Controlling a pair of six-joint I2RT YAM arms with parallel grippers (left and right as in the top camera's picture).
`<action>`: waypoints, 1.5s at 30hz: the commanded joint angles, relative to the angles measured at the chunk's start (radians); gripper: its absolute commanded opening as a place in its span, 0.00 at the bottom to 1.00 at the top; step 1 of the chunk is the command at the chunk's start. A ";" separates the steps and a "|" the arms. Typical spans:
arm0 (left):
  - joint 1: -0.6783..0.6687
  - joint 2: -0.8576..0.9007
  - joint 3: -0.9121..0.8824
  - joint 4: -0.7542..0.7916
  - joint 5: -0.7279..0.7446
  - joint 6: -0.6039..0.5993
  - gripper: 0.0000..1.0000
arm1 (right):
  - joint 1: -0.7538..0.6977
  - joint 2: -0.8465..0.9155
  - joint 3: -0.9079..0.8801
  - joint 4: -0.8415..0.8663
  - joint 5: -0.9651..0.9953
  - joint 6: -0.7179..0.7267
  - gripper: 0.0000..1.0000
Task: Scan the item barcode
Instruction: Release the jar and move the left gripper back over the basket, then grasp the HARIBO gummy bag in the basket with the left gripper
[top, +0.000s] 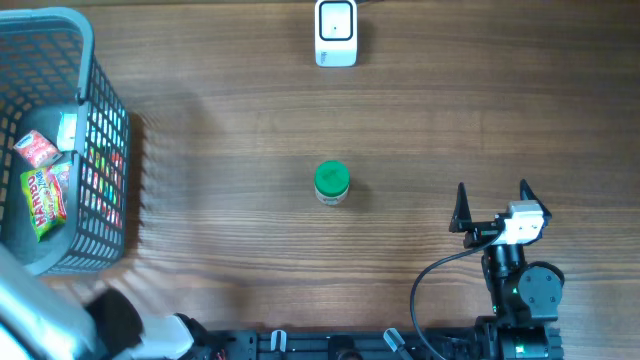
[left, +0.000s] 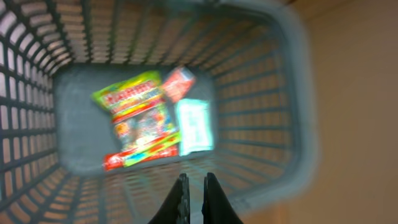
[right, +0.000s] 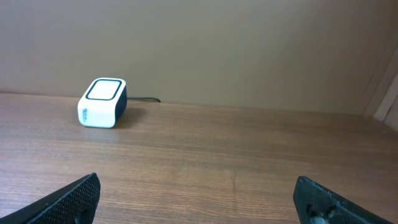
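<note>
I see the small jar (top: 331, 181) standing upright in the middle of the table (top: 220, 130), green lid up and long axis vertical, well apart from the scanner (top: 336, 32) at the far edge. My left gripper (left: 193, 186) hangs over the basket (top: 105, 150), fingers pressed together on nothing, with a candy bag (left: 140, 118) lying flat below. My right gripper (top: 492, 190) sits at the near right, fingers wide apart and empty.

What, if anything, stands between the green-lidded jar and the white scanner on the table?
Nothing visible does. Overhead, only bare table lies between the green-lidded jar and the white scanner. The basket stands off to the left and the open right gripper off to the right, both clear of that line.
</note>
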 joint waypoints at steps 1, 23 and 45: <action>-0.040 -0.056 -0.003 0.018 -0.074 -0.009 0.25 | 0.004 0.000 -0.001 0.003 -0.012 -0.014 1.00; 0.022 0.204 -0.902 0.449 -0.080 -0.262 1.00 | 0.004 0.000 -0.001 0.003 -0.012 -0.014 1.00; 0.042 0.208 -1.234 0.968 -0.128 -0.252 0.89 | 0.004 0.000 -0.001 0.003 -0.012 -0.014 1.00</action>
